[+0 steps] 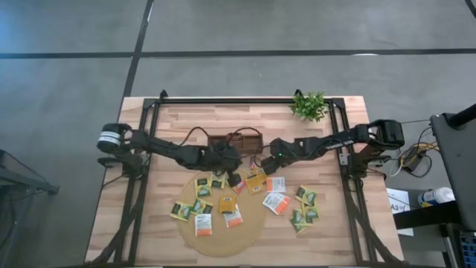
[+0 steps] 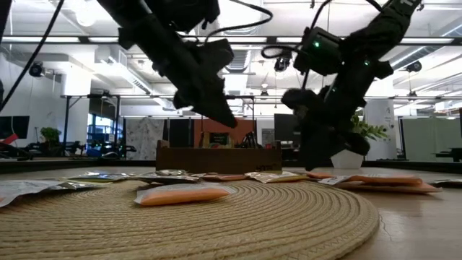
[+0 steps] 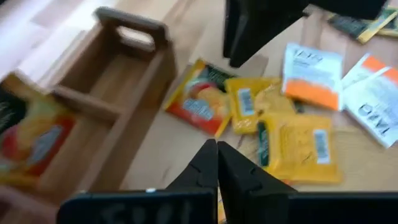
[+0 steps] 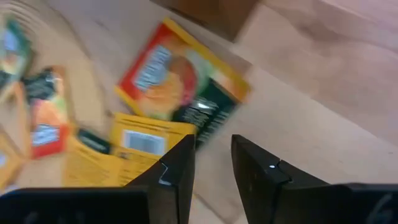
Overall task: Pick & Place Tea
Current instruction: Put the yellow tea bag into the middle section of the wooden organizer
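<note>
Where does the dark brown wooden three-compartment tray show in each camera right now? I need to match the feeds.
High view: dark brown wooden tray at table centre, between both arms.
Low view: low box at mid-picture, behind the sachets.
Left wrist view: upper left, one sachet inside.
Right wrist view: only a corner at the top edge.
Shared landmark: the yellow-and-red tea sachet lying just beside it.

crowded middle, open edges
both arms [image 1: 186, 154] and the tray [image 1: 236, 141] block the centre; bare table [image 1: 186, 119] lies behind, sachets [image 1: 277, 202] cover the front.
</note>
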